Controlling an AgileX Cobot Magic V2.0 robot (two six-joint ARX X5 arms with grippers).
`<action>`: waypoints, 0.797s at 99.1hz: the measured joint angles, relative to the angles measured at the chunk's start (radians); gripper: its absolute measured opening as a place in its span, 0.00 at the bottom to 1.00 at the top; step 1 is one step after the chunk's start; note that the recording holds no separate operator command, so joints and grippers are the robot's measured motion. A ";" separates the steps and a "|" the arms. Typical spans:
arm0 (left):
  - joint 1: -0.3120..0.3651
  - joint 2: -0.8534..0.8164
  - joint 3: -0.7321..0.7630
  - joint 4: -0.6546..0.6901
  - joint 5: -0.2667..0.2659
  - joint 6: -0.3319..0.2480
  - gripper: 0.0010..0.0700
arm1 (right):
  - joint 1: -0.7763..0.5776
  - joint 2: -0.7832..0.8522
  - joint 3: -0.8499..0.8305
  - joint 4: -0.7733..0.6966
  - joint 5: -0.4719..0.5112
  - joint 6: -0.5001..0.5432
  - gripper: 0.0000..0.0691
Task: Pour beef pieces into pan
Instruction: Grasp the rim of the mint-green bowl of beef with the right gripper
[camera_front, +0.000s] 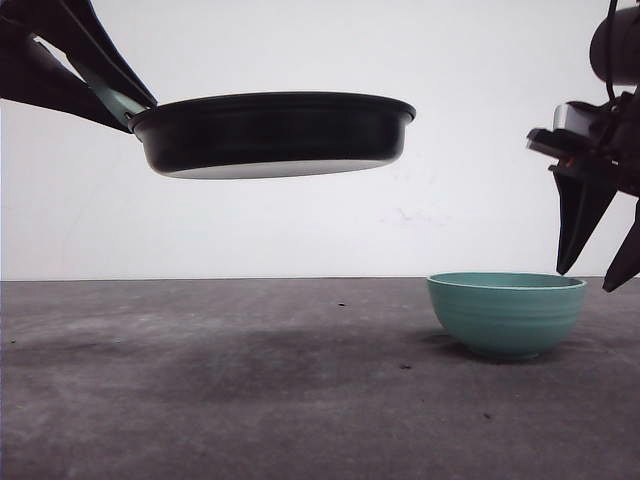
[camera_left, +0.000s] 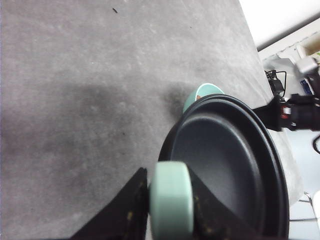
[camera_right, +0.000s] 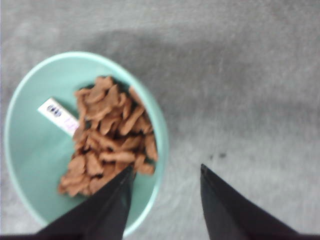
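Front view first: the pan (camera_front: 272, 134) hangs high over the left half of the grey table (camera_front: 200, 400), held level by the left gripper (camera_front: 118, 100), and it is well apart from the teal bowl (camera_front: 507, 314) sitting on the right side of the table. Nothing has been poured yet, by the look of it. On the left wrist view the pan's black inside is bare, while the right wrist view shows the beef pieces (camera_right: 111, 135) heaped in the bowl (camera_right: 35, 150) with a small white label (camera_right: 59, 116) lying beside them. So the pan is up and ready, and what remains, I judge, is picking up the bowl, carrying it to the pan and tipping it. Now the grippers. The left one (camera_left: 167, 210) is clamped on the mint-green handle (camera_left: 171, 200), dark fingers (camera_left: 125, 210) pressed to either side of it. The right gripper (camera_front: 598, 270) hovers just above the bowl's right rim, jaws spread with a clear gap between the two black fingers (camera_right: 105, 210) and nothing held. One finger seems to sit over the bowl's rim and the other outside it, though the right wrist picture is soft, so whether either fingertip touches the rim I cannot say.
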 joint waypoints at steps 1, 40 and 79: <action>-0.001 0.000 0.000 0.000 0.000 0.002 0.07 | 0.000 0.002 0.000 0.003 0.000 0.000 0.36; -0.005 0.000 0.000 -0.001 -0.015 0.017 0.07 | 0.027 0.053 0.000 0.106 0.000 0.004 0.14; -0.005 0.000 0.000 -0.002 -0.015 0.017 0.07 | 0.051 0.087 0.002 0.092 0.031 0.023 0.02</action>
